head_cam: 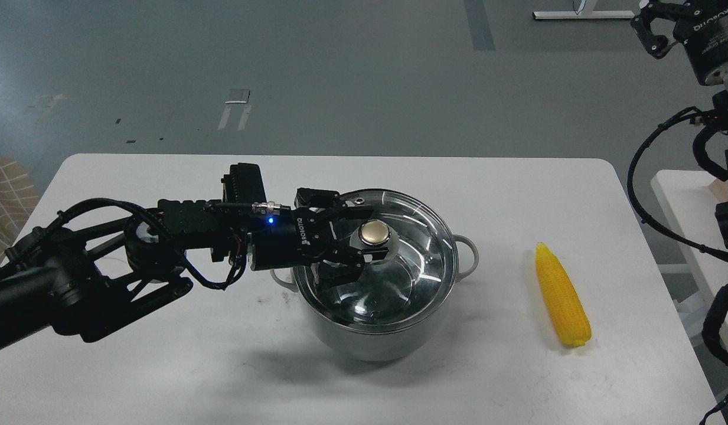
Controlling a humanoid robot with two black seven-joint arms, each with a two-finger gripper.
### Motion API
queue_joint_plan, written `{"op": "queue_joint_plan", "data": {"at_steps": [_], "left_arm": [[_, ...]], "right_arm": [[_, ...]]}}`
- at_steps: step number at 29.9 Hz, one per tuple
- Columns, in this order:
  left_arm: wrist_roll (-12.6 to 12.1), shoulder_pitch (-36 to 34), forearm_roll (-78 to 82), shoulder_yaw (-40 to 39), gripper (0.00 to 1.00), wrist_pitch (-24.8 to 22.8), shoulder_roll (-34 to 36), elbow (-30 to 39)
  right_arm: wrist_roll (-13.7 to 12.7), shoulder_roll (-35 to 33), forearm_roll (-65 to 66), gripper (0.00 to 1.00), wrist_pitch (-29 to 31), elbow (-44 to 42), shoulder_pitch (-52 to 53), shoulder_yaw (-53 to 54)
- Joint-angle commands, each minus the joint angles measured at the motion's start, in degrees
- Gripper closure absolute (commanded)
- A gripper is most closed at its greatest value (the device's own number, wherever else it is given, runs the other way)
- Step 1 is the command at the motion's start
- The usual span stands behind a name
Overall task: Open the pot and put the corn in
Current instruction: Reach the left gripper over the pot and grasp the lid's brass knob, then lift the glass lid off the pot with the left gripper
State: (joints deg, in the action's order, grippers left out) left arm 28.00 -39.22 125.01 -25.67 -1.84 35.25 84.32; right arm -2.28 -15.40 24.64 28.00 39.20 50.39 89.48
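The white rounded table spreads beneath the left pincer. Directly under that pincer sits the round pale grey-green pot, covered by the round glass lid. The pincer's fingers stand apart, one on each side of the lid's brass-coloured knob, not clamped. Well to the pincer's right lies the bright yellow tapered corn cob, untouched. The right pincer hangs off the table's far right corner; its fingers stand apart.

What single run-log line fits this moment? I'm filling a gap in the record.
stage: lid removal | left gripper: open around lid knob | lid: on pot | corn: on table, right of pot | right gripper: raised, idle
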Motion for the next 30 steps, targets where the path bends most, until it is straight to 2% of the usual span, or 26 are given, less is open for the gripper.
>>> {"op": "queue_joint_plan", "data": {"at_steps": [1, 5, 8, 12, 13, 14, 26, 30], "left_arm": [[0.00, 0.02, -0.01, -0.08, 0.40, 0.00, -0.10, -0.04], [0.00, 0.11, -0.01, 0.00, 0.41, 0.00, -0.18, -0.04], [0.00, 0.11, -0.01, 0.00, 0.46, 0.00, -0.53, -0.12], [0.00, 0.02, -0.01, -0.08, 0.58, 0.09, -0.54, -0.04], [0.00, -0.06, -0.01, -0.26, 0.65, 0.09, -0.54, 0.05], [0.00, -0.24, -0.01, -0.35, 0.67, 0.09, -0.54, 0.23], [0.00, -3.14, -0.01, -2.54, 0.72, 0.00, 0.87, 1.37], [0.00, -4.46, -5.89, -4.21, 0.72, -0.27, 5.42, 3.12]], "right_arm": [[-0.01, -0.07, -0.03, 0.00, 0.00, 0.00, 0.14, 0.00], [-0.01, -0.07, -0.03, 0.00, 0.00, 0.00, 0.14, -0.09], [-0.01, 0.02, 0.06, 0.00, 0.00, 0.00, 0.14, -0.18], [-0.01, 0.02, 0.06, 0.00, 0.00, 0.00, 0.14, -0.18], [-0.01, 0.02, 0.06, 0.00, 0.00, 0.00, 0.14, -0.18], [-0.01, 0.02, 0.06, 0.00, 0.00, 0.00, 0.14, -0.18], [-0.01, -0.07, 0.06, 0.00, 0.00, 0.00, 0.14, -0.27], [-0.01, -0.59, 0.06, 0.00, 0.00, 0.00, 0.06, -0.27]]}}
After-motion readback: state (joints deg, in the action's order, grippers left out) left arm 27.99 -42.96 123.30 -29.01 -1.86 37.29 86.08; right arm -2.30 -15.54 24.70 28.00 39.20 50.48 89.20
